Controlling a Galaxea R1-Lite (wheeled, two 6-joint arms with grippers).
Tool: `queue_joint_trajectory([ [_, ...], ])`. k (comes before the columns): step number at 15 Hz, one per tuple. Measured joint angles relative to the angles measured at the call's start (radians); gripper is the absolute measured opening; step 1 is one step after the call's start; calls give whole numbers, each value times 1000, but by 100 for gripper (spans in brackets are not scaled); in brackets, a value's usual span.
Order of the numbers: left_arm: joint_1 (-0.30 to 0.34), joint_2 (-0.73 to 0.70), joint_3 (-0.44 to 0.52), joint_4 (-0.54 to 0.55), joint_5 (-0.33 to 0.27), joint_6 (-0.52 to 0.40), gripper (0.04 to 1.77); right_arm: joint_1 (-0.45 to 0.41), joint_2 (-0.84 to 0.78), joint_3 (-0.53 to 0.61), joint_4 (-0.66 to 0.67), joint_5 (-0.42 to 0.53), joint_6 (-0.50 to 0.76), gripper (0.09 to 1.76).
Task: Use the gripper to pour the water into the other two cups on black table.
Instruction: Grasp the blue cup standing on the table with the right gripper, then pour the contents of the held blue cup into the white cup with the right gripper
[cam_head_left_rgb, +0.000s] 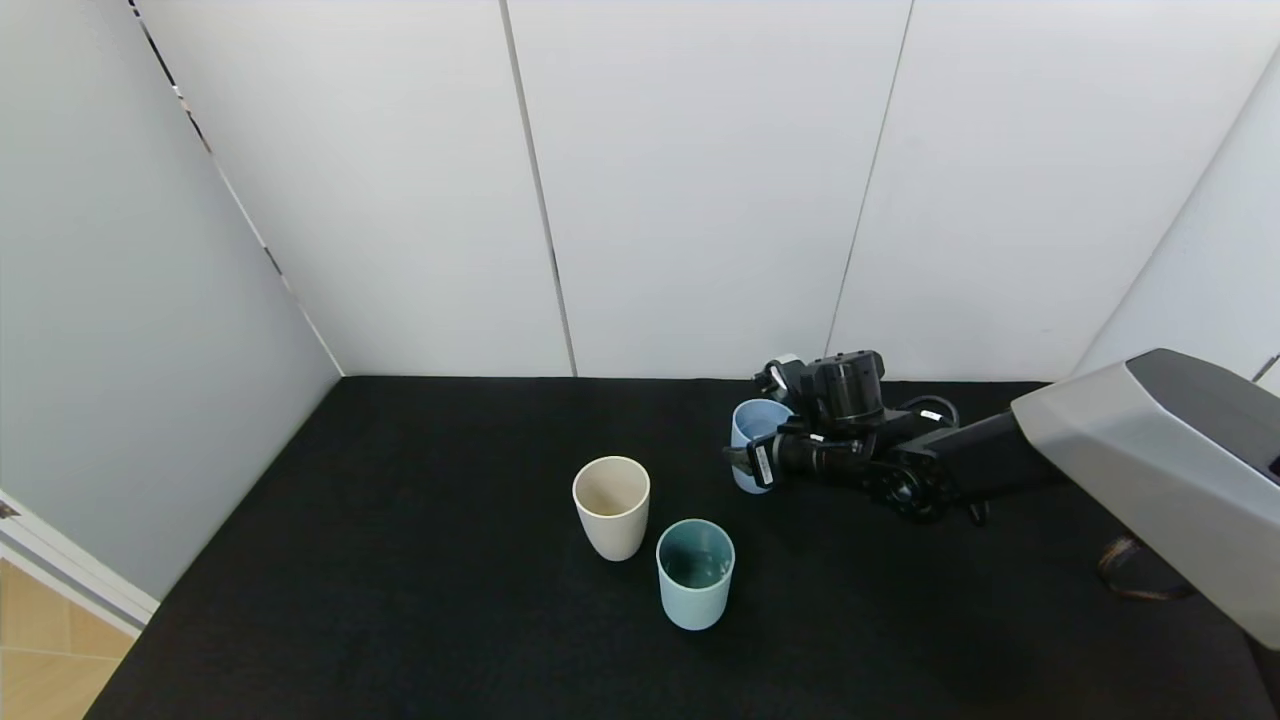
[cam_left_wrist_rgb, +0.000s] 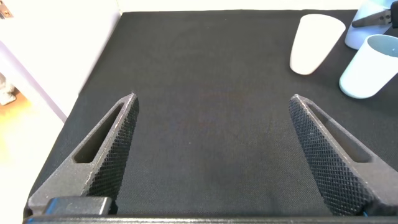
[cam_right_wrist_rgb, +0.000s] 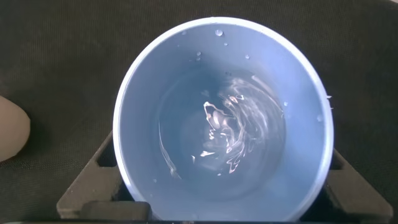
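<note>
White wall panels close off the back of the black table (cam_head_left_rgb: 420, 600), and I have three cups standing on the cloth. My right gripper (cam_head_left_rgb: 752, 462) reaches in from the right side and is clamped around the blue cup (cam_head_left_rgb: 752, 425), one finger on each side of its wall. That cup stands upright, mouth up, toward the back of the table. From the right wrist camera I look straight down into it: water (cam_right_wrist_rgb: 230, 130) ripples in the bottom, with droplets on the inner wall, and the gripper's fingers (cam_right_wrist_rgb: 93, 180) press against both sides of the cup.

Nearer me and to the left stand the cream cup (cam_head_left_rgb: 611, 505) and the teal cup (cam_head_left_rgb: 695, 572), both upright, just beside each other, well apart from the blue one.

My left gripper (cam_left_wrist_rgb: 211, 124) hovers well above bare cloth off to the left, its fingers spread wide with nothing between them.
</note>
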Motion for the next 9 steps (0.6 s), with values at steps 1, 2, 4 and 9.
queue_joint_trajectory([
  [1, 0, 0, 0, 0, 0, 0, 172, 2, -5, 0, 3, 0, 0, 133],
  [2, 0, 0, 0, 0, 0, 0, 172, 6, -13, 0, 7, -1, 0, 133],
  [4, 0, 0, 0, 0, 0, 0, 172, 20, -32, -3, 14, -5, 0, 133],
  [9, 0, 0, 0, 0, 0, 0, 172, 46, -77, -80, 139, -56, -16, 133],
])
